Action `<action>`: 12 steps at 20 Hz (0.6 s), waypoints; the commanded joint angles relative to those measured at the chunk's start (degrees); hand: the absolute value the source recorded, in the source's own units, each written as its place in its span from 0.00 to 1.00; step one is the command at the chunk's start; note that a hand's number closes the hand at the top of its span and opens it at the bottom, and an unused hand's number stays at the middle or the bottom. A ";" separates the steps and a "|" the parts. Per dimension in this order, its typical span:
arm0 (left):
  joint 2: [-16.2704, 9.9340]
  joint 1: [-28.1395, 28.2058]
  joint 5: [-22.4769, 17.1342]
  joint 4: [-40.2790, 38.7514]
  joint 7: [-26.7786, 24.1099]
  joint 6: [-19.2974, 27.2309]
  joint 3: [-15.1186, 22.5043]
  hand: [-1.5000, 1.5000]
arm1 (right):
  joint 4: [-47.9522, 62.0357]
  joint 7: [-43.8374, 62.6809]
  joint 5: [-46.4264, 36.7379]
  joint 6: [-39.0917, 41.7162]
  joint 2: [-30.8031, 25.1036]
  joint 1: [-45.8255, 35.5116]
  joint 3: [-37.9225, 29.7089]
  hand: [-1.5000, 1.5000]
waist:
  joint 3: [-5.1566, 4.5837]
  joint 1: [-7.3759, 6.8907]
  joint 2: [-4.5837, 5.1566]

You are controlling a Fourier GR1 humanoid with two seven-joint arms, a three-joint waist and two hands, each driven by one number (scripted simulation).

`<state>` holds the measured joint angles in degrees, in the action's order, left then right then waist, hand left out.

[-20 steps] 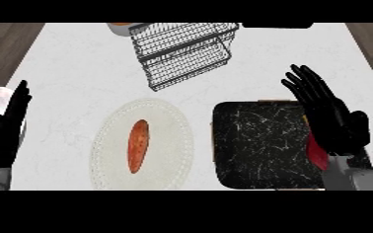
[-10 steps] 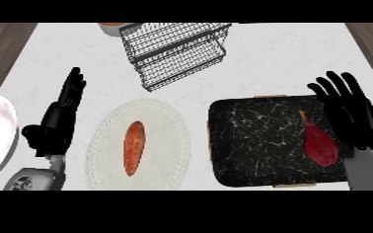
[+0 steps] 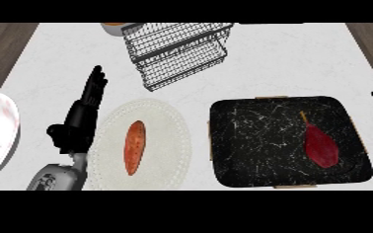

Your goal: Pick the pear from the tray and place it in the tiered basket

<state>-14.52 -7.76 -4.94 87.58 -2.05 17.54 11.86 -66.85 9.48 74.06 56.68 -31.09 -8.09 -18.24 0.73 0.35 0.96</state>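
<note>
You see one arm only: a black left hand [image 3: 79, 121] with slim, segmented fingers and a stubby thumb. Below it your grey forearm [image 3: 56, 177] shows a rounded, pale metallic casing with a dark marking.

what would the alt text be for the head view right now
A dark red pear lies on the right side of a black marbled tray on a white counter. Left of the tray, a white plate holds an orange vegetable, and a wire tiered basket stands farther back. The left hand rests open beside the plate.
</note>
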 commanded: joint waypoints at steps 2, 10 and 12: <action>1.20 -0.50 0.23 0.24 0.56 0.72 0.60 0.50 | 1.80 0.59 -6.05 15.57 -13.06 -1.11 -6.72 0.00 | -0.17 0.09 -0.24; 2.81 -1.15 2.43 -0.34 1.78 2.63 2.39 0.50 | -9.83 -0.94 -24.63 20.47 -21.34 -5.16 -17.93 0.00 | -0.22 0.12 -0.56; 2.53 -1.63 2.43 -0.27 2.56 2.32 2.35 0.50 | -13.47 -1.20 -29.06 20.00 -21.89 -6.51 -20.23 0.00 | -0.31 -0.37 -0.62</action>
<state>-12.69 -8.77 -3.18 87.40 -0.43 19.33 13.46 -76.28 9.69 52.93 66.37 -50.02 -11.85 -34.06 0.50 0.59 0.38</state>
